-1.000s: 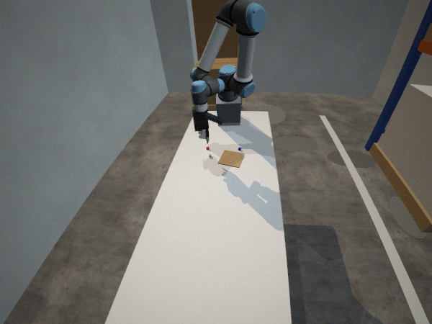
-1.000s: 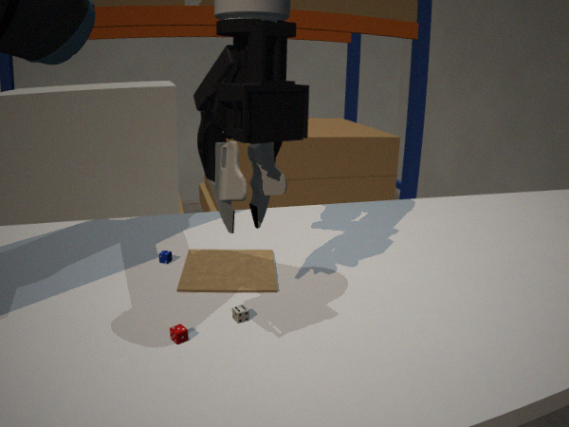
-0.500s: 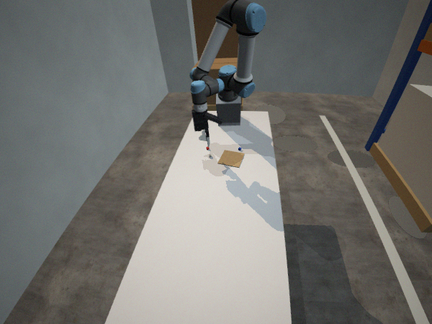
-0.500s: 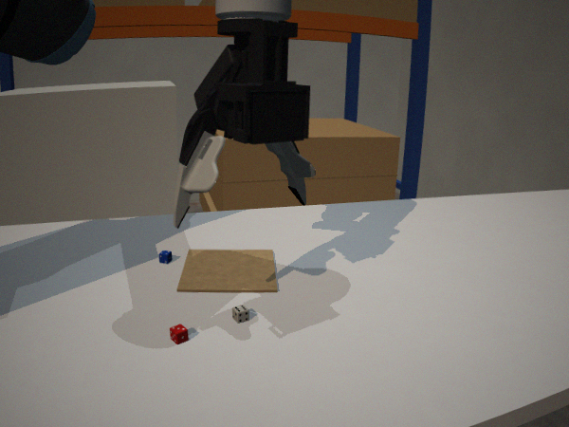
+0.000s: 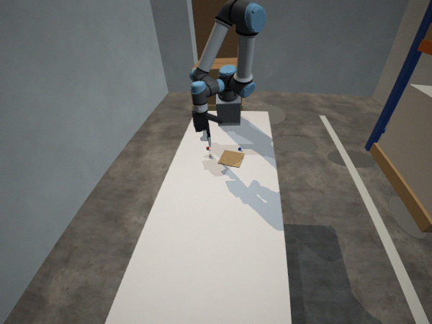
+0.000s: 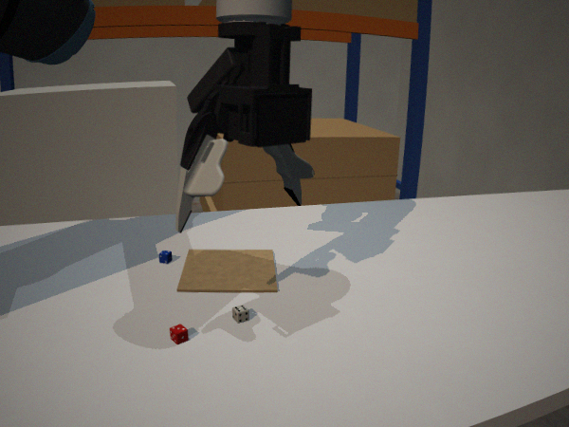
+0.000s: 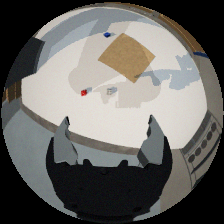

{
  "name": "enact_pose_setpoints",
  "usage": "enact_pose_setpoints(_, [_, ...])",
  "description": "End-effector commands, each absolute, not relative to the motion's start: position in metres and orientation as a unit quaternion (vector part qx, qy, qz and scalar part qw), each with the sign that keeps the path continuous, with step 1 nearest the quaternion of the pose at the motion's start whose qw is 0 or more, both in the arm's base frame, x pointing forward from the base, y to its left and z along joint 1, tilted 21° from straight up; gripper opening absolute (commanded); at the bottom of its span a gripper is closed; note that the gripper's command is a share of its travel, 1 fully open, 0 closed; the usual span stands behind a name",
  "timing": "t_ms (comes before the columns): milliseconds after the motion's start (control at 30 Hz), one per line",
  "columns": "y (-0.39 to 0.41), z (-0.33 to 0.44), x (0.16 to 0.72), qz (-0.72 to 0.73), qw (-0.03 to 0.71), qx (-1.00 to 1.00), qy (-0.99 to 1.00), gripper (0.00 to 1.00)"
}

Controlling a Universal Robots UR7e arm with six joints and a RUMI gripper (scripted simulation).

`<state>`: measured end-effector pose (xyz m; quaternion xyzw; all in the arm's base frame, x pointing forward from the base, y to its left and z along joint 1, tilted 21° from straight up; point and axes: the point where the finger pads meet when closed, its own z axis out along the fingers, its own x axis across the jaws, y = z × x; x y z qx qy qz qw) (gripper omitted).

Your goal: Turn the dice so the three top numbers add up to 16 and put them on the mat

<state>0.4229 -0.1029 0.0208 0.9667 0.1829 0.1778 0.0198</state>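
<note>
Three dice, red (image 5: pixel 207 148) (image 6: pixel 178 334) (image 7: pixel 84 92), white (image 5: pixel 210 156) (image 6: pixel 241 313) (image 7: pixel 110 91), blue (image 5: pixel 240 148) (image 6: pixel 165 256) (image 7: pixel 107 35), off mat (image 5: pixel 231 158) (image 6: pixel 229 271) (image 7: pixel 126 57). Gripper (image 5: pixel 209 144) (image 6: pixel 240 218) (image 7: pixel 108 116) upper centre in exterior view, jaws spread, nothing pinched, likely for clearance around a die.

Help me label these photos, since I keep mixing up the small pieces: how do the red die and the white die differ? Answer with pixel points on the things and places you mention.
The red die (image 5: pixel 207 148) (image 6: pixel 178 334) (image 7: pixel 84 92) is red with pale dots, while the white die (image 5: pixel 210 155) (image 6: pixel 241 313) (image 7: pixel 110 91) is whitish with dark dots. In the exterior view, the red die lies farther from the tan mat (image 5: pixel 231 158) (image 6: pixel 228 271) (image 7: pixel 126 57) than the white die does. Both are small cubes resting on the table, off the mat.
</note>
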Motion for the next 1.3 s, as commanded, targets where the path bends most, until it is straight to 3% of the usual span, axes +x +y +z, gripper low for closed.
enact_pose_setpoints(0, [-0.102,0.018,0.424,0.177,0.029,0.956,0.231,1.0])
enact_pose_setpoints(1267, [-0.095,-0.017,0.435,0.132,0.121,0.673,0.717,1.0])
